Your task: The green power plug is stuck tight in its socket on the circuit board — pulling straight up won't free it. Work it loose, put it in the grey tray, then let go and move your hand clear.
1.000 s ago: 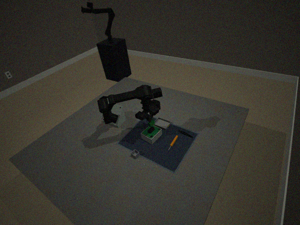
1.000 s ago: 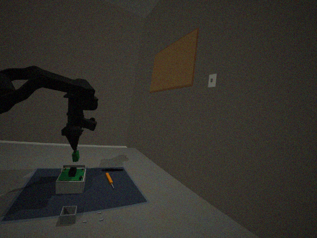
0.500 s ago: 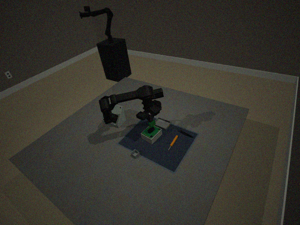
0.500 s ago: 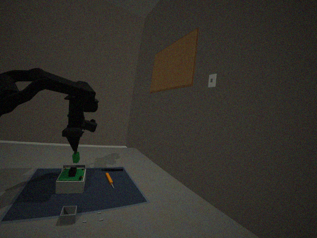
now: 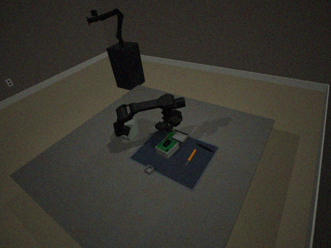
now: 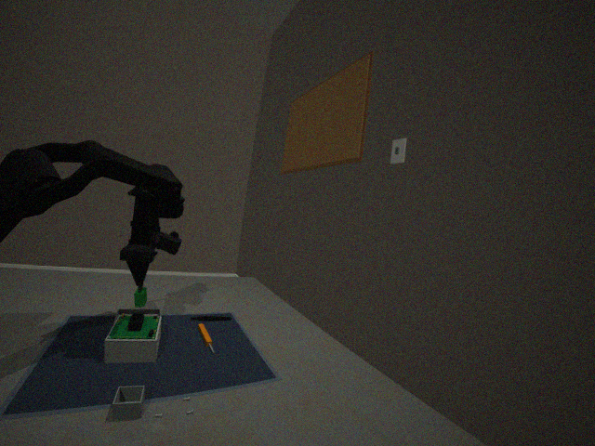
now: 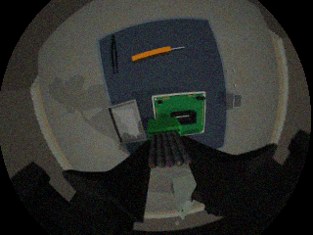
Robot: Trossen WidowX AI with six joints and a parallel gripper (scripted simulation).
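Green power plug aloft, screwdriver beside board

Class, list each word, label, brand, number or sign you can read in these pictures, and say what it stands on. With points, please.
No readable text anywhere.
Circuit board (image 5: 161,146) (image 6: 120,331) (image 7: 166,106): small marks and parts, too small and dim to read as lettering.
Green power plug (image 5: 170,135) (image 6: 139,296) (image 7: 163,126), held in the fingers: no lettering visible.
Orange-handled tool (image 5: 192,154) (image 6: 204,333) (image 7: 151,53): no brand visible.
Orange wall panel (image 6: 329,117): no words visible.
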